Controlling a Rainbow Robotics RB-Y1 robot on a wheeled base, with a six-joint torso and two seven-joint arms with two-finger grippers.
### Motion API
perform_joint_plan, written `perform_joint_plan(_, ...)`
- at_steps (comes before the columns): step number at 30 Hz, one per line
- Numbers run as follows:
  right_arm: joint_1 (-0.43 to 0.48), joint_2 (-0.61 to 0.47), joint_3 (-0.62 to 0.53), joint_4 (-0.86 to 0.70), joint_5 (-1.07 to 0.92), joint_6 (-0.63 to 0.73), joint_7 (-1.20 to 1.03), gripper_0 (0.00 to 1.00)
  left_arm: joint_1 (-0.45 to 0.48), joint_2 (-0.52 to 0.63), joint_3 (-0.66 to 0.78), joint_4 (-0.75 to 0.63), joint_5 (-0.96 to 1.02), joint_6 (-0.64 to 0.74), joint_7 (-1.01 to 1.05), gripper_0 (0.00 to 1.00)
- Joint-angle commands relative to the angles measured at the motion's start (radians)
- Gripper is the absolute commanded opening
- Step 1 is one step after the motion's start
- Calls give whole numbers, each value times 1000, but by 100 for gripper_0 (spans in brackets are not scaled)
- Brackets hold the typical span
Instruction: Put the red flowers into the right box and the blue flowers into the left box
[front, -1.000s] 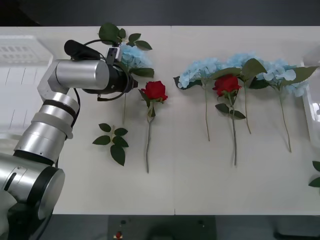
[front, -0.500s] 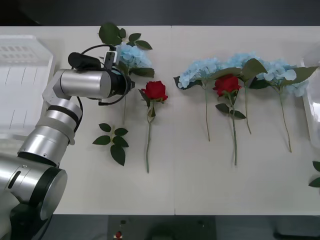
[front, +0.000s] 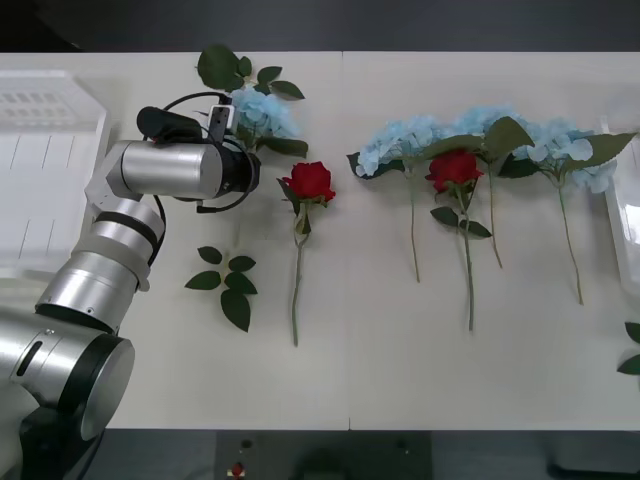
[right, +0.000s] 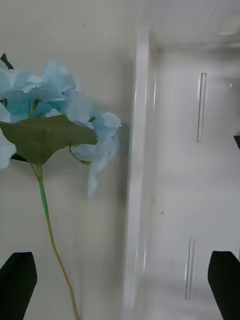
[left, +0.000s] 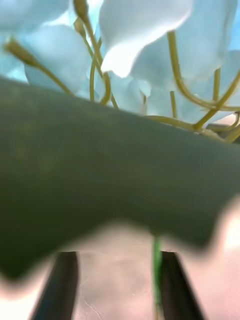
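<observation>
1. White table (front: 400, 370): blue flower (front: 262, 110) lies just behind the red rose (front: 310, 180).
2. Left gripper (left: 117, 280) at that blue flower, fingers part-open w/ thin stem (left: 157, 272) between, not clamped.
3. Light, floppy; prob. best pinched on stem.
4. Right gripper (right: 120, 282) wide open, empty, near right box (right: 195, 165).

No text, label, brand or number can be read on anything here; the small marks near the table's (front: 400, 350) front edge seem too blurred to read.

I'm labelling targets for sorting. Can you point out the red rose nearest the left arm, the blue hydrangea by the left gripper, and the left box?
red rose (front: 310, 181), front view, on the bloom.
blue hydrangea (front: 264, 112), front view, on the petals.
left box (front: 40, 170), front view, on its ribbed floor.
</observation>
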Motion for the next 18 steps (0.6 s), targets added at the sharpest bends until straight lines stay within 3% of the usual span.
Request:
perform_joint_plan(1,-22,-40,2,-173,117,22,-237,100,-23,2,-21,-9,0,-11,14,0)
perform_joint_plan(6,-24,-11,13,-348,339,82,-508,100,-23,3,-21,-26,19,-11,17,0)
perform_joint_plan(10,-24,30,13,-405,468,131,-580,100,-23,17,-21,-84,41,22,23,0)
perform_joint_plan(18,-24,165,30,-417,777,160,-605,100,-24,98,74,-400,148,317,49,0)
